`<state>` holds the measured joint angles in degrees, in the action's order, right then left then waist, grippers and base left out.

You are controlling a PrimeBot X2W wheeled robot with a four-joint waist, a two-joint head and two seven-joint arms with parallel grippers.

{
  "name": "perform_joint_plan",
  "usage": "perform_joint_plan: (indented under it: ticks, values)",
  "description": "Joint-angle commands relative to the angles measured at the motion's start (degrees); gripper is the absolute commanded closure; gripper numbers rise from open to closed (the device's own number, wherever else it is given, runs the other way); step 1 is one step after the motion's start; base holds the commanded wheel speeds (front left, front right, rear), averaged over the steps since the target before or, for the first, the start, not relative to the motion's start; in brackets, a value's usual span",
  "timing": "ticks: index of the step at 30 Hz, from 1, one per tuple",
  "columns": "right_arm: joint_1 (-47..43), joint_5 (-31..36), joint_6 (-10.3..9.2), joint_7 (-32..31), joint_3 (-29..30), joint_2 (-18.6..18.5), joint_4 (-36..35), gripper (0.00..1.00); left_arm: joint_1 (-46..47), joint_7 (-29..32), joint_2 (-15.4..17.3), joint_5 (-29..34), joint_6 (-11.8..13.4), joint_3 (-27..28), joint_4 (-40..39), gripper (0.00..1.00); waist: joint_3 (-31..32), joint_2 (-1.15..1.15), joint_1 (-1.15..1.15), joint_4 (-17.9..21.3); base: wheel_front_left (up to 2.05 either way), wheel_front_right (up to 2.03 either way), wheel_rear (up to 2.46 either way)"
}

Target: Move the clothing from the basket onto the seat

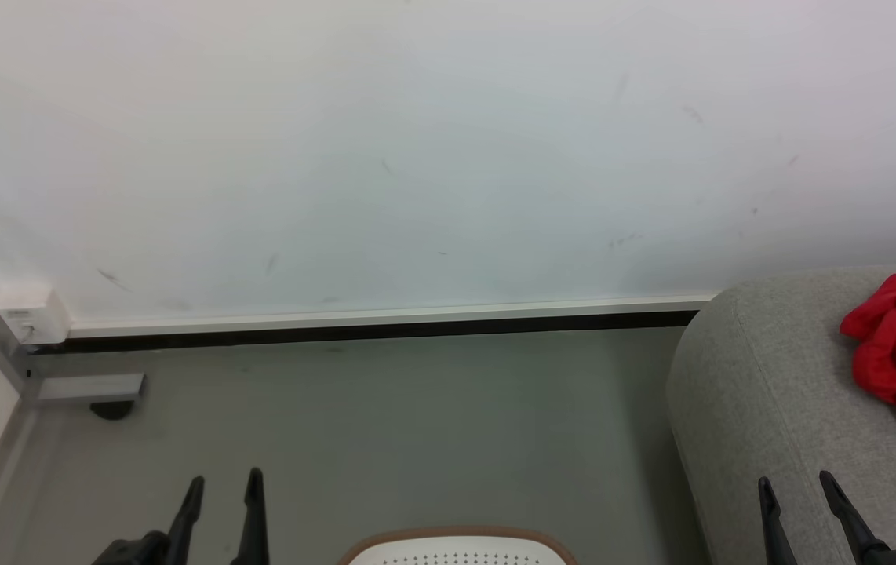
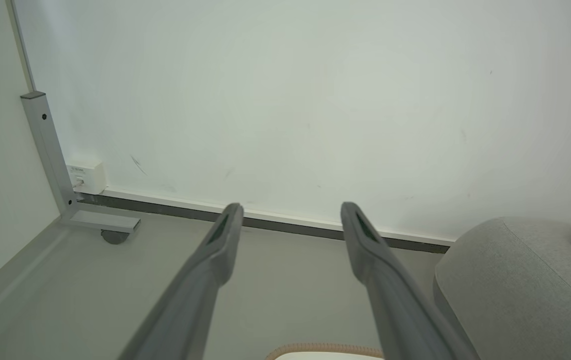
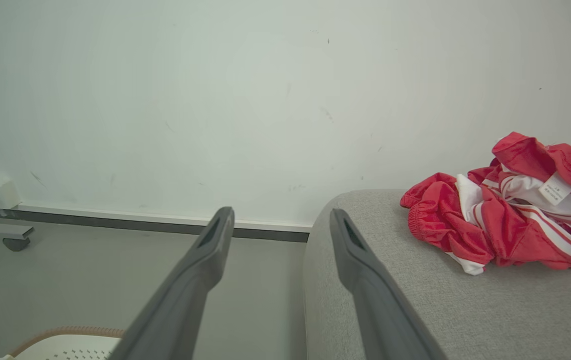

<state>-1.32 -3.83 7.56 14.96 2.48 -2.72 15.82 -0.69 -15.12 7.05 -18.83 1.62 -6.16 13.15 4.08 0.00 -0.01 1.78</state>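
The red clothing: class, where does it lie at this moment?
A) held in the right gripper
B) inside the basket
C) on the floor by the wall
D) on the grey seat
D: the red clothing lies in a crumpled heap on top of the grey seat.
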Motion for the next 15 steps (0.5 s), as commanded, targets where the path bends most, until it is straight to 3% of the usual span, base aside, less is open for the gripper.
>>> perform_joint_plan:
  ticks: [1,15]
  values:
    - [-0.74,-0.72,-0.15,0.17,0.05,-0.16,0.03,0.00,-0.74,-0.04,-0.18,0.46,-0.37,0.15,0.27,0.00,0.01,0.00,0.01,-0.01,0.00,0.00,0.00]
    - [-1.43,-1.44,-0.15,0.17,-0.63,-0.16,0.61,0.00,0.39,-0.04,-2.53,3.67,-5.36,2.82,2.08,0.00,-0.35,0.00,0.01,0.48,0.00,0.00,0.00]
